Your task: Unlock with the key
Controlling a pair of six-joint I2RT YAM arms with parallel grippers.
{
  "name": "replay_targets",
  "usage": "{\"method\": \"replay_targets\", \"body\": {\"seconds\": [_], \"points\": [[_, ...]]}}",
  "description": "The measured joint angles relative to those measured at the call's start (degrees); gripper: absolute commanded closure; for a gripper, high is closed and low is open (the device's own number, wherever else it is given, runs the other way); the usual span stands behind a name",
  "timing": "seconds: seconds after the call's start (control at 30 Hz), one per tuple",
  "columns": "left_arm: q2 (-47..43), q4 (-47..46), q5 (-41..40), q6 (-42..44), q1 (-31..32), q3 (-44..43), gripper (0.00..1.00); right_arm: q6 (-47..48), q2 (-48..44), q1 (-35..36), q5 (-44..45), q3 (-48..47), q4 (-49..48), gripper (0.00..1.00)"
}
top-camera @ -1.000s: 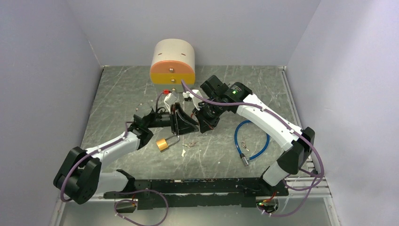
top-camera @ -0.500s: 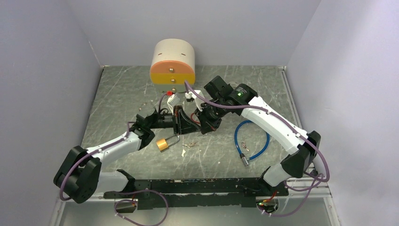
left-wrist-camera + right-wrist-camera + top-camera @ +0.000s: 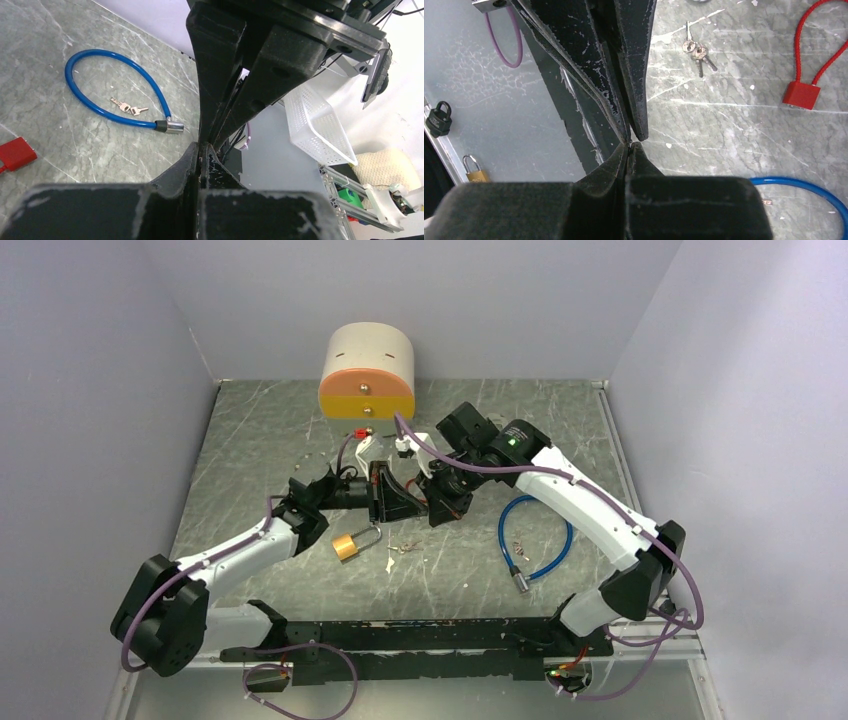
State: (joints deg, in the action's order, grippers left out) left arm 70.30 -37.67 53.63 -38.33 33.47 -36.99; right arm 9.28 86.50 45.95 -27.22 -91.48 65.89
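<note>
My left gripper point(image 3: 201, 148), the brass padlock point(image 3: 347, 546) lying just beside it, has its jaws pressed together, tip to tip with my right gripper point(image 3: 628, 146), also closed, while keys point(image 3: 127, 106) lie inside the blue cable lock point(image 3: 97, 51).

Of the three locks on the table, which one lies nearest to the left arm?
The brass padlock, right beside the left forearm. The blue cable lock lies on the right arm's side, the red one farther back.
</note>
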Motion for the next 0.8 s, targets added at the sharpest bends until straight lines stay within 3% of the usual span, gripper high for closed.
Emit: {"method": "replay_targets", "body": {"seconds": [0.3,0.33,0.4,0.43,0.5,0.6,0.73,0.8], "points": [[-0.5,-1.7,-0.4,-0.8,0.0,0.6,0.97,-1.0,-0.5,-0.1,0.2,0.5,-1.2,1.00],[-0.6,-2.2,-0.6,-1.3,0.0,0.8,0.97,-1.6,-1.1,-0.2,0.2,1.0,-1.9,0.94],[-0.7,-3.3,-1.0,-2.1,0.0,1.0,0.97,-2.9,-2.4,-0.7,0.3,2.2,-3.5,0.50],[-0.8,-3.9,-1.2,-2.7,0.0,1.0,0.97,-4.0,-3.2,-0.9,0.3,2.8,-4.5,0.40],[-1.1,-4.9,-2.5,-3.4,0.1,1.0,0.97,-6.3,-5.2,-2.0,1.0,4.3,-7.3,0.31],[-2.3,-5.2,-5.8,-5.4,0.1,1.0,0.97,-11.3,-10.5,-5.8,1.4,9.0,-14.4,0.26],[-5.8,-6.1,-12.9,-9.0,0.1,1.0,0.97,-22.8,-23.9,-13.4,2.5,22.5,-31.5,0.19],[-7.8,-6.1,-17.3,-11.0,0.1,0.7,0.98,-31.1,-32.0,-15.1,4.2,32.2,-44.4,0.19]]}}
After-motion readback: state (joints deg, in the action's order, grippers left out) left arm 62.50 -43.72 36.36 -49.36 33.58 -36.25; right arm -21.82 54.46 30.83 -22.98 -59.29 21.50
